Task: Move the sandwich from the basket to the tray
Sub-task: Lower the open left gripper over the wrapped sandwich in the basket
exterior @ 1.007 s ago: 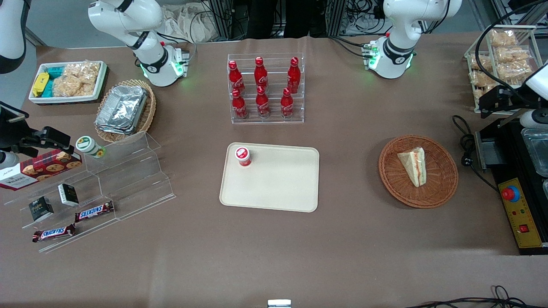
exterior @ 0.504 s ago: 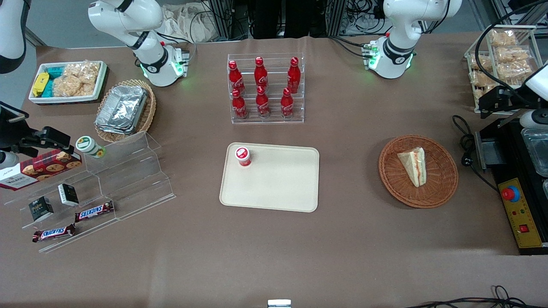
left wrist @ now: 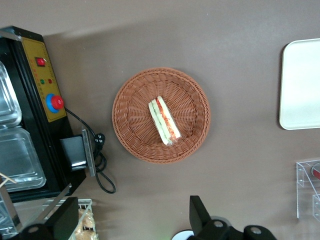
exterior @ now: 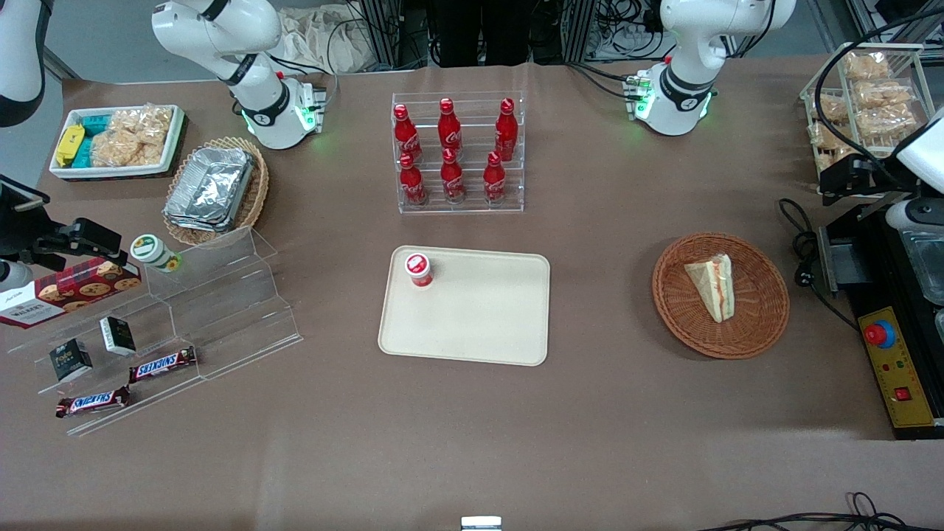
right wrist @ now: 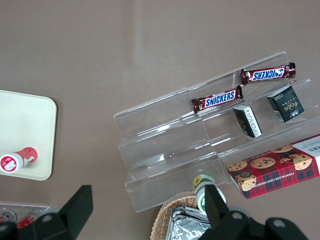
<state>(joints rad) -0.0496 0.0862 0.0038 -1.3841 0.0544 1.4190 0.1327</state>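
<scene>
The sandwich (exterior: 714, 286), a pale bread wedge with red and green filling, lies in the round reddish-brown basket (exterior: 767, 324). The beige tray (exterior: 479, 317) lies mid-table, toward the parked arm from the basket, with a small red-capped bottle (exterior: 418, 269) on it. My left gripper (exterior: 844, 181) hangs high at the working arm's end of the table, farther from the front camera than the basket and apart from it. In the left wrist view the gripper (left wrist: 132, 220) is open and empty, with the sandwich (left wrist: 164, 120), the basket (left wrist: 135, 135) and a tray edge (left wrist: 302, 85) below it.
A black control box (exterior: 896, 361) with a red button and a cable (exterior: 804, 243) lie close beside the basket. A rack of snack bags (exterior: 870, 103) stands near the gripper. A cola bottle rack (exterior: 457, 155) stands farther back than the tray. Acrylic steps (exterior: 221, 310) hold snacks.
The left arm has shifted slightly at the working arm's end of the table. The sandwich, basket and tray have not moved.
</scene>
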